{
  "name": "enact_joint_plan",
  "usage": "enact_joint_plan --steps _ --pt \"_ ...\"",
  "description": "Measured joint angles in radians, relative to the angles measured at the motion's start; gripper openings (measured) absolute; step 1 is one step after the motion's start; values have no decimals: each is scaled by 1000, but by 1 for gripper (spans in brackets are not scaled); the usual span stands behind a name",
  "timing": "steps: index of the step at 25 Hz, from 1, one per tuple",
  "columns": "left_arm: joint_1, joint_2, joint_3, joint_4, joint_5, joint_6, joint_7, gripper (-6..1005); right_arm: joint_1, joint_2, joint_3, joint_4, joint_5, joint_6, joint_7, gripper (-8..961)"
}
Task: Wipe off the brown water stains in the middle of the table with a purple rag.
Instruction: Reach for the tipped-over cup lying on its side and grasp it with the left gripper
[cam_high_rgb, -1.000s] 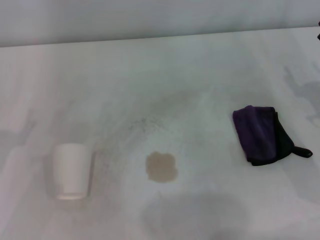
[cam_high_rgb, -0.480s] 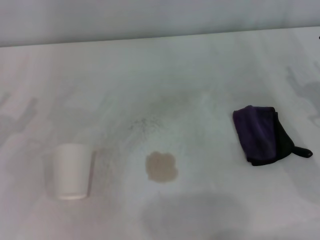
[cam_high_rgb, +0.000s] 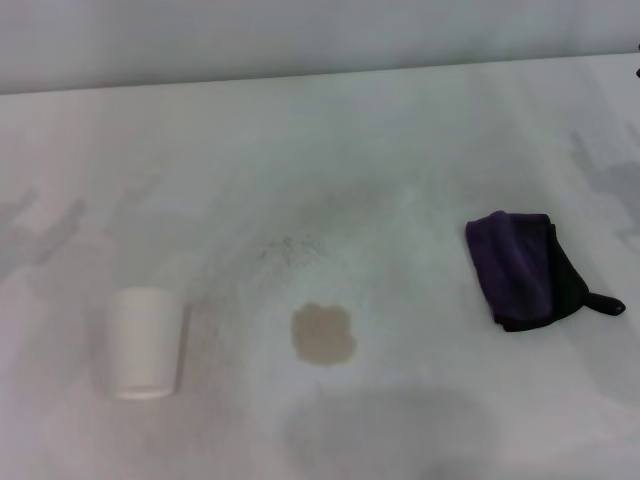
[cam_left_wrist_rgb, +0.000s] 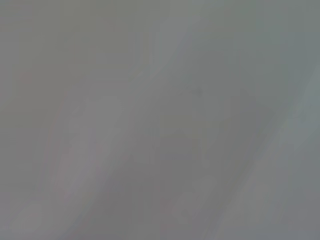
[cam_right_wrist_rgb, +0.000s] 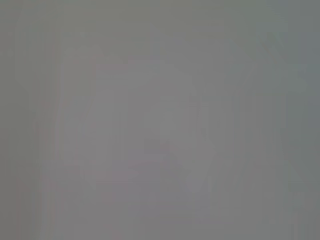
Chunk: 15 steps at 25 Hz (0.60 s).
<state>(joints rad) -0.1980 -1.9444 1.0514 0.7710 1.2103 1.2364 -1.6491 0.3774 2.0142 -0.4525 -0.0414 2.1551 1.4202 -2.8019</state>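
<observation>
- You have a broad, flat, matte white surface (cam_high_rgb: 330, 150) in front of you in the head view, marked with faint grey scuffs and soft shadows.
- The brown water stain (cam_high_rgb: 323, 334), a small light tan blotch with an irregular lobed edge, lies about midway between the left and right edges of the surface and closer to the near edge than to the far one.
- Just beyond the stain, toward the far edge, you can see a scatter of faint grey speckles (cam_high_rgb: 290, 246) (they are paler and finer than the stain and apart from it).
- The purple rag (cam_high_rgb: 527, 270), a small folded dark purple cloth with black edging, lies flat toward the right edge of the surface, well apart from the stain.
- Its little black loop tag (cam_high_rgb: 606, 303) sticks out from the corner of the rag that is nearest the right edge and the near edge.
- A plain white cup (cam_high_rgb: 144, 343) lies on its side toward the left edge of the surface, at about the same depth as the stain and well apart from it, so the stain sits between the cup and the rag.
- Nothing touches the rag, the stain or the cup.
- Neither claw appears in the head view, so you cannot tell there whether either is spread or pressed together.
- Both wrist views show you only a featureless grey field (no claw, rag or stain can be made out in either one).
</observation>
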Motion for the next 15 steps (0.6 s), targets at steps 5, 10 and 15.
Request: enact_joint_plan --steps 5,10,15 --pt "30 -16 -27 132 132 1 -225 861 0 1 0 3 0 0 0 842" --pt "44 -10 -29 284 309 5 -493 861 0 1 0 4 0 0 1 842" --pt "3 14 -70 439 574 105 -788 862 0 2 0 1 1 2 2 842"
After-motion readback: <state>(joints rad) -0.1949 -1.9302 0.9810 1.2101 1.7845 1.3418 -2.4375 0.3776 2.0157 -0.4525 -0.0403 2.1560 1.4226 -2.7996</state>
